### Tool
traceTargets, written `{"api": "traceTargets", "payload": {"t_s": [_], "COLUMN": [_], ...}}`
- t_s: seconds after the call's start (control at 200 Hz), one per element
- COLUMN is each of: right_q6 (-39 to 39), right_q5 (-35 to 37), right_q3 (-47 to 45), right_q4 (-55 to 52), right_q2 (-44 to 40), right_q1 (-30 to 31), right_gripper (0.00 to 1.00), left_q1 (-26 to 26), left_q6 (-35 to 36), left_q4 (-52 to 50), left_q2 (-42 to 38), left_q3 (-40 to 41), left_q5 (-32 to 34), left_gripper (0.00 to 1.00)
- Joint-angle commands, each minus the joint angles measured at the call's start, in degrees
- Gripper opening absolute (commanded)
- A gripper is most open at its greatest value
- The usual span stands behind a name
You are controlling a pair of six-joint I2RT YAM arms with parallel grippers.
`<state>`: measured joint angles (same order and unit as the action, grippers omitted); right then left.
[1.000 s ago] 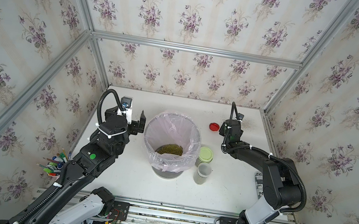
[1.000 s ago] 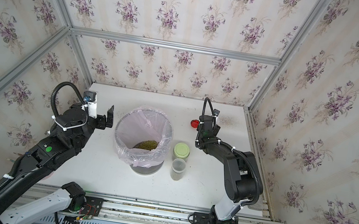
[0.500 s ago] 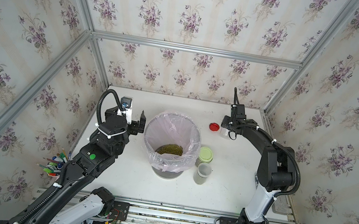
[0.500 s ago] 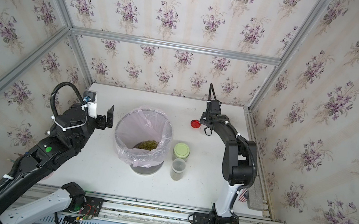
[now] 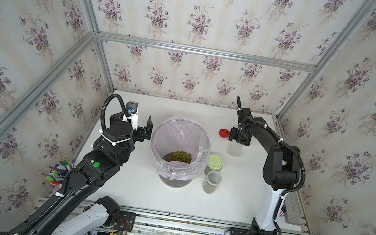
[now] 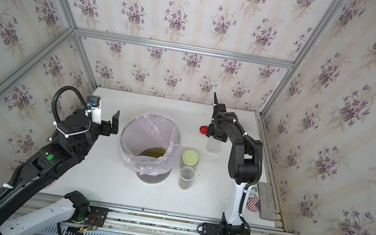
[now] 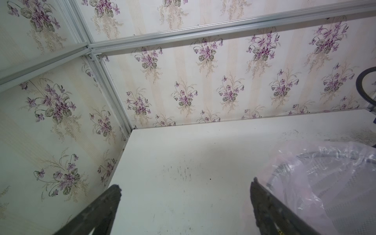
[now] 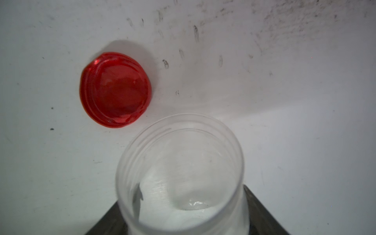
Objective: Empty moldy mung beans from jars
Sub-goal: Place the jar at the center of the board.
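Right pincer (image 5: 239,139), elbow lifted since a moment ago, grips a clear, empty jar (image 5: 234,149) upright beside the red lid (image 5: 224,133), upper right; left pincer (image 7: 185,185) gapes idle. One jar looks done.

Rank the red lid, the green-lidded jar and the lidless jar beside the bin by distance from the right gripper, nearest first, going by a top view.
1. red lid: on the table right beside the right gripper, which holds the empty jar.
2. green-lidded jar: next to the bin, nearer the front.
3. lidless jar: just in front of the green-lidded jar.
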<state>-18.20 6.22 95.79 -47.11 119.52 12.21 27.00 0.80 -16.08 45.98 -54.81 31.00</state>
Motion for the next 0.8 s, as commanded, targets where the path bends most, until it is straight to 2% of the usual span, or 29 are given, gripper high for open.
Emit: {"api": "traceTargets", "payload": {"t_s": [0.0,0.35,0.794], "right_q6": [-0.1,0.4,0.5], "right_q5": [-0.3,-0.2,0.2], "right_q3": [0.9,7.1,8.2], "right_q4": [-1.2,-1.5,-1.8], "right_q2": [1.8,8.4,9.2], "right_q1": [-0.1,-1.5,-1.6], "right_gripper": [0.59,0.64,0.82], "left_q1": [0.0,0.0,0.0], "left_q6": [-0.8,-0.4,-0.1], "left_q4": [1.8,1.8,1.7], "left_q2": [0.0,-0.6,-0.4], "left_q3": [0.1,0.4,0.3], "left_q5": [-0.7,0.0,0.0], "left_gripper": [1.0,1.0,1.0]}}
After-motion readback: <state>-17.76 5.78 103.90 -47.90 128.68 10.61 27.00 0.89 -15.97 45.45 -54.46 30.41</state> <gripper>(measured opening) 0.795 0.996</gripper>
